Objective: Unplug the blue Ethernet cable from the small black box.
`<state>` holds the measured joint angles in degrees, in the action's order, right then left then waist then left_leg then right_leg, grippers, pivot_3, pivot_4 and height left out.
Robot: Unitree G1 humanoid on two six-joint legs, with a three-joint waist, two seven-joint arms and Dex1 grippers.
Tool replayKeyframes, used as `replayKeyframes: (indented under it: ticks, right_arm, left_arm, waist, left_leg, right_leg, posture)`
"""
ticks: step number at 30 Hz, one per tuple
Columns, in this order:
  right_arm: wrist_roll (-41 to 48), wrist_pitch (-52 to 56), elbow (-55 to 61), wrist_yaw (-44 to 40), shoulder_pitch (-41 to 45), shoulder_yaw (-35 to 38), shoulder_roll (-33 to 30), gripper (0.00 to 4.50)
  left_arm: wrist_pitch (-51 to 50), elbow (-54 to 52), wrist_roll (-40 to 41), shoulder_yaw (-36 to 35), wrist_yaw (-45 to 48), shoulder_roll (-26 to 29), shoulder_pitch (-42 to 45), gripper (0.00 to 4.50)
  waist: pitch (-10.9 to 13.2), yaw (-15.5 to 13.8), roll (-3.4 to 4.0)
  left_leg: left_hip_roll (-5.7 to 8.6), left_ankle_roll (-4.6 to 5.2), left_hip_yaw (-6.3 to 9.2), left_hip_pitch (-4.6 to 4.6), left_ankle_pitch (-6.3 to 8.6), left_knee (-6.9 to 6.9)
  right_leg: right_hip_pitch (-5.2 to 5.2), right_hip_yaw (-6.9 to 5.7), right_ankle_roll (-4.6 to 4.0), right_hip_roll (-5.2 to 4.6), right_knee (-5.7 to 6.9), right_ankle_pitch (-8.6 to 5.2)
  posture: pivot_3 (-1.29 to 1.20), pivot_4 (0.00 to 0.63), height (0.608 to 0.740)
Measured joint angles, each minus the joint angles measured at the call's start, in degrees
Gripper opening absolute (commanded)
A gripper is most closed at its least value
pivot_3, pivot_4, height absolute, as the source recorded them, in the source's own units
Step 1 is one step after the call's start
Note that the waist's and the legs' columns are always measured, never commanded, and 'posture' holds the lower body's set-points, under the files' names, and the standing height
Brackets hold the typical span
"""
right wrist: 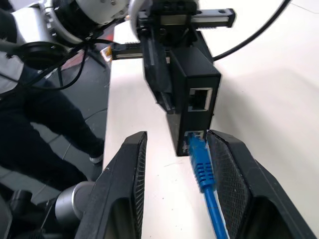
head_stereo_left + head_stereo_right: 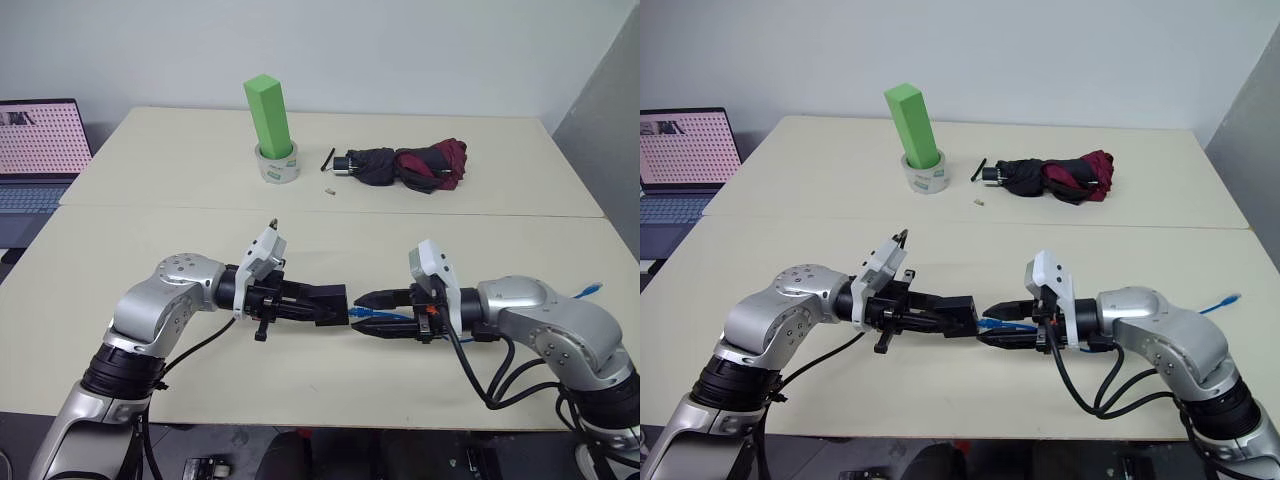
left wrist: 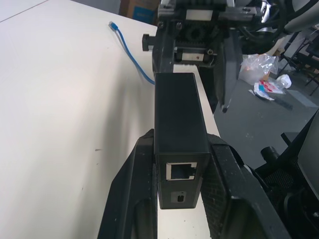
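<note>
Above a smooth, pale table (image 2: 182,362), a flat matte-black box (image 2: 328,304) is clamped between the closed fingers of the left gripper (image 2: 300,305). The right gripper (image 2: 368,312) is seen with parted jaws flanking the blue cable (image 1: 204,172), whose ribbed plug sits in the box's lower port. The unplugging step appears unfinished; closing on the plug and pulling straight out is probably required.

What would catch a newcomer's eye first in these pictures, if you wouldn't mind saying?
Near the table's front edge the two arms meet: the left gripper is shut on the small black box, and the blue Ethernet cable is plugged into the box's lower port, between the right gripper's open fingers. Farther back, a green block stands upright in a roll of tape, with a folded black-and-maroon umbrella to its right.
</note>
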<state>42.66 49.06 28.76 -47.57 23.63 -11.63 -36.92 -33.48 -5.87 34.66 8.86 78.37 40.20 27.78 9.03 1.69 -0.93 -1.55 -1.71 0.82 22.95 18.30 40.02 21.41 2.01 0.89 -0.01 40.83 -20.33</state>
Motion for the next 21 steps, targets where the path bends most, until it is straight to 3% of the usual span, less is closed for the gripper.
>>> replayKeyframes:
  ticks: [11, 15, 19, 21]
  right_arm:
    - [-3.2, -0.1, -2.7, -0.3, 0.1, -1.0, 1.2, 1.98]
    - [-3.3, 0.0, -2.8, -1.0, 0.2, -1.0, 1.3, 1.29]
    - [-3.7, 0.0, -3.1, -2.2, 0.6, -1.5, 1.3, 0.24]
    - [-3.7, 0.0, -3.3, -2.7, 0.7, -1.5, 1.3, 0.07]
  left_arm:
    - [0.0, 0.0, -0.8, 0.0, 0.9, -0.1, 0.0, 0.78]
    - [0.0, 0.0, -0.9, 0.0, 1.0, -0.3, 0.0, 0.78]
    - [0.0, 0.0, -1.1, 0.0, 0.9, -0.3, 0.0, 0.78]
    - [0.0, 0.0, -1.2, 0.0, 1.0, -0.3, 0.0, 0.78]
  waist:
    - [0.0, 0.0, 0.00]
    - [0.0, 0.0, 0.00]
    - [0.0, 0.0, 0.00]
    - [0.0, 0.0, 0.00]
  left_leg:
    - [0.00, -0.01, 0.00, 0.00, -0.01, 0.00]
    - [0.00, -0.01, 0.00, 0.00, -0.01, 0.00]
    - [0.00, -0.01, 0.01, -0.01, 0.00, 0.00]
    - [0.00, -0.01, 0.00, 0.00, 0.00, 0.00]
  right_leg:
    - [0.01, -0.01, 0.00, 0.00, 0.00, 0.00]
    - [0.00, -0.01, 0.00, 0.00, -0.01, 0.00]
    - [0.00, -0.01, 0.00, 0.00, 0.00, 0.00]
    - [0.00, -0.01, 0.00, 0.00, -0.01, 0.00]
  posture:
    - [0.00, 0.150, 0.740]
    - [0.00, 0.150, 0.740]
    - [0.00, 0.150, 0.740]
    - [0.00, 0.150, 0.740]
